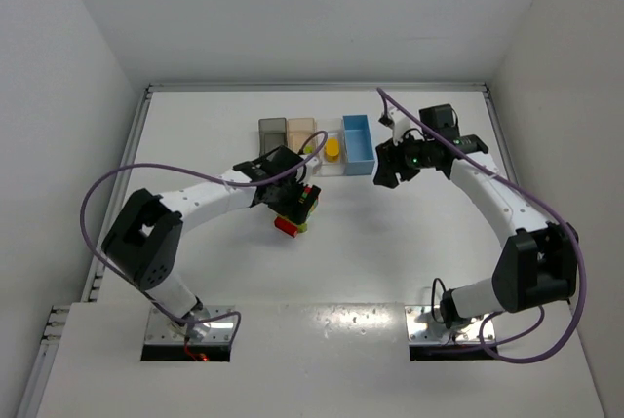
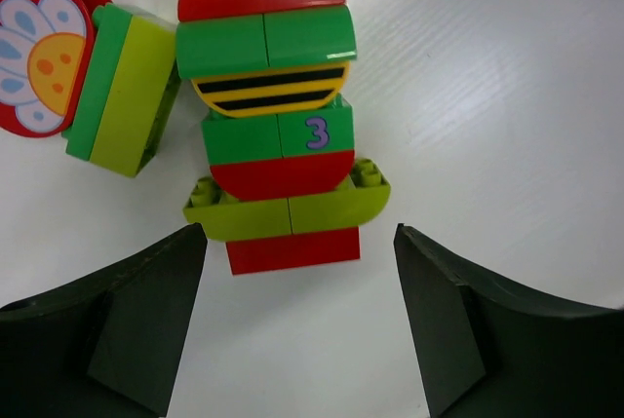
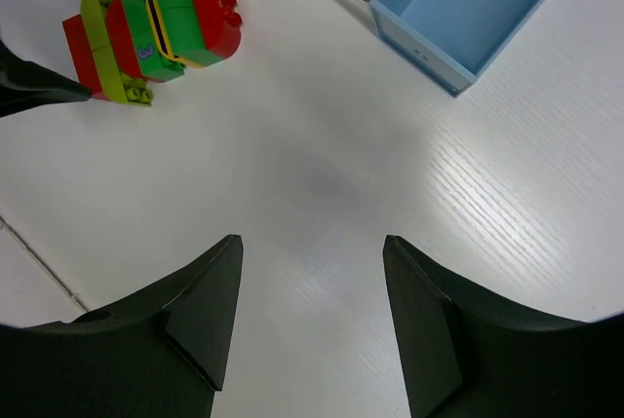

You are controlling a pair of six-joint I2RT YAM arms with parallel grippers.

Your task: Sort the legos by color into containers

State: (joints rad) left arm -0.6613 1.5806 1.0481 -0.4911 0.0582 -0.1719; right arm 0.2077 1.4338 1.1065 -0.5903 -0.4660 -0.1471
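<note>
A stuck-together stack of legos (image 2: pixel 273 116) in red, dark green, striped yellow and lime lies flat on the white table. Its red end sits between the fingertips of my open left gripper (image 2: pixel 300 243), with gaps on both sides. A second clump, a red flower disc (image 2: pixel 39 53) on green and lime bricks (image 2: pixel 122 87), lies just to its left. In the top view the left gripper (image 1: pixel 290 194) hovers over these legos (image 1: pixel 295 211). The dark grey (image 1: pixel 272 130), tan (image 1: pixel 300 131), clear (image 1: pixel 322 167) and blue (image 1: pixel 359 143) containers stand in a row behind. A yellow brick (image 1: pixel 332 149) lies in the clear one. My right gripper (image 1: pixel 395 167) stands open and empty beside the blue bin.
The right wrist view shows bare table under the right gripper (image 3: pixel 312 243), the blue bin (image 3: pixel 478 4) at upper right and the lego stack (image 3: pixel 151 33) at upper left. Purple cables loop off both arms. Raised rails border the table at the left and back.
</note>
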